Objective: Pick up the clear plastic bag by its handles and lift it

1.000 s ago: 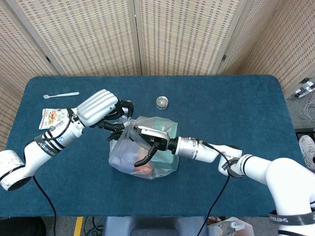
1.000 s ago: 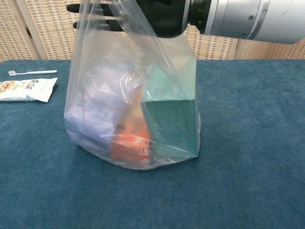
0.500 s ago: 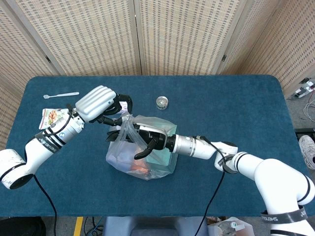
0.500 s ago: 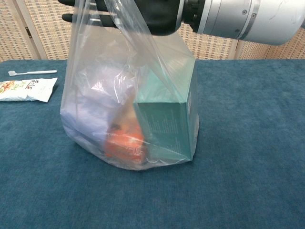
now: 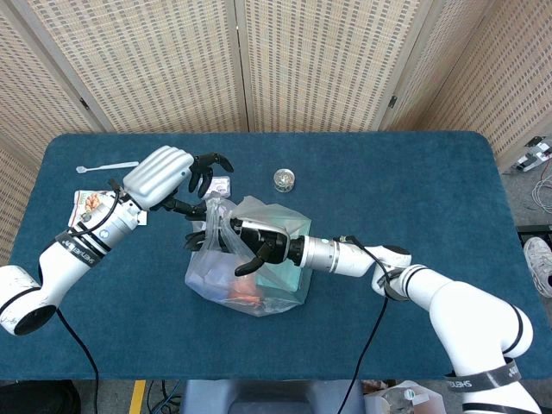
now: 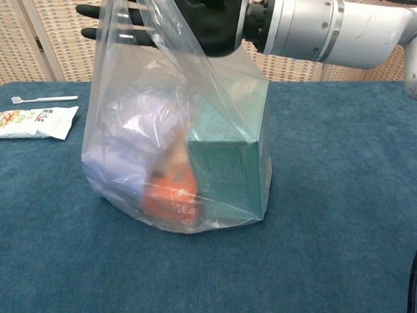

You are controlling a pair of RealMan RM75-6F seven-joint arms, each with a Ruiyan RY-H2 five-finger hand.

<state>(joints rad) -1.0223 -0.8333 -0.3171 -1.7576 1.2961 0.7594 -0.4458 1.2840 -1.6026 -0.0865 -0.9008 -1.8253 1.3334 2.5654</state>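
The clear plastic bag (image 5: 250,280) (image 6: 176,143) stands on the blue table, holding a teal box (image 6: 225,169), an orange pack (image 6: 171,195) and a pale item. My right hand (image 5: 254,243) (image 6: 202,23) reaches in from the right at the bag's top. Its dark fingers pass through the handles, and the plastic is drawn up taut over them. My left hand (image 5: 164,177) hovers up and left of the bag top with its fingers spread, holding nothing that I can see. The bag's bottom appears to rest on the cloth.
A snack packet (image 5: 90,205) (image 6: 36,122) and a white spoon (image 5: 108,166) (image 6: 42,99) lie at the table's left. A small round shiny object (image 5: 284,179) sits behind the bag, and a small white item (image 5: 221,184) lies by my left fingers. Woven screens stand behind the table.
My left hand has drawn away toward the back of the table from the bag's top. My right hand has pushed further left through the handles, and the bag has shifted slightly left.
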